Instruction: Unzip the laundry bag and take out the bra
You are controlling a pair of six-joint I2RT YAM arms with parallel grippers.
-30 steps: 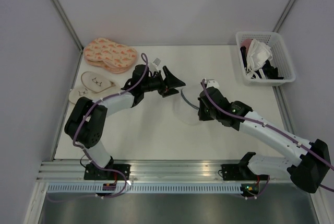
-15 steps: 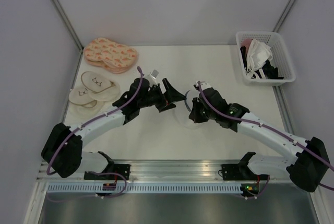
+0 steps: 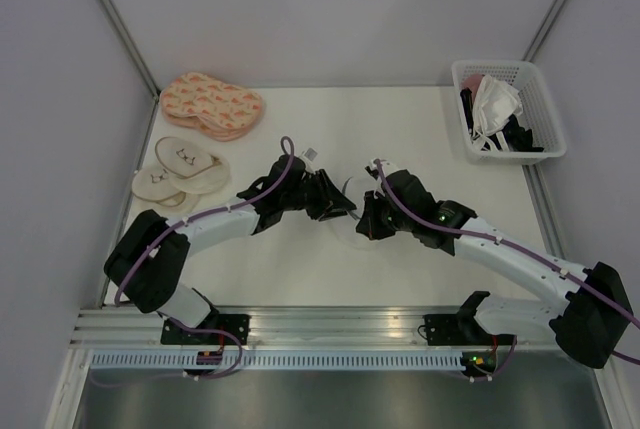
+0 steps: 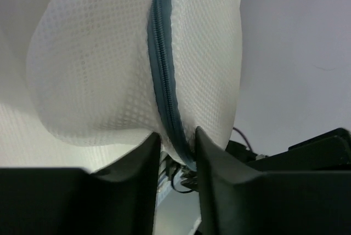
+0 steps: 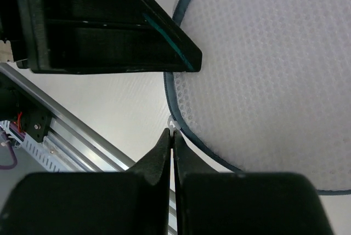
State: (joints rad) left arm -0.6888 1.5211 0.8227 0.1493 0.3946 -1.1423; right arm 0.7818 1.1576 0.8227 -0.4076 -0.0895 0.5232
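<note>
Two arms, one mesh pouch, one basket and two groups of slippers, seen from above and from both wrists.

**Counts.** Left arm (image 3: 215, 221) and right arm (image 3: 510, 249) meet at the middle of the table. Between them lies the single laundry bag (image 4: 98, 70), a white mesh drum with one dark zip line (image 4: 162, 65) round its rim. At the far left lie two pink patterned slippers (image 3: 210, 104), overlapping. Nearer on the left lie at least two cream slippers (image 3: 180, 167), also overlapping.

**Grippers.** The left gripper (image 4: 176, 139) has its fingers on either side of the bag's lower rim, closing on a fold of mesh with the zip running between them. The right gripper (image 5: 173, 133) is clenched, fingertips pressed together and touching a small pale tab (image 5: 173, 122) on the zip line. Whether the tab is actually pinched cannot be told.

**Containers.** The bag bulges in the left wrist view, but its contents cannot be made out through the mesh. The white lattice basket (image 3: 548, 99) stands at the far right corner, well apart from the bag. It holds a crumpled white cloth (image 3: 495, 99) with thin strings and several dark items (image 3: 520, 135) that are too small to identify.

**Surface and room.** The table (image 3: 400, 119) is plain white. An aluminium rail (image 3: 330, 324) runs along its near edge and carries both arm bases. Pale grey-lilac walls (image 3: 330, 9) close the left, far and right sides.
</note>
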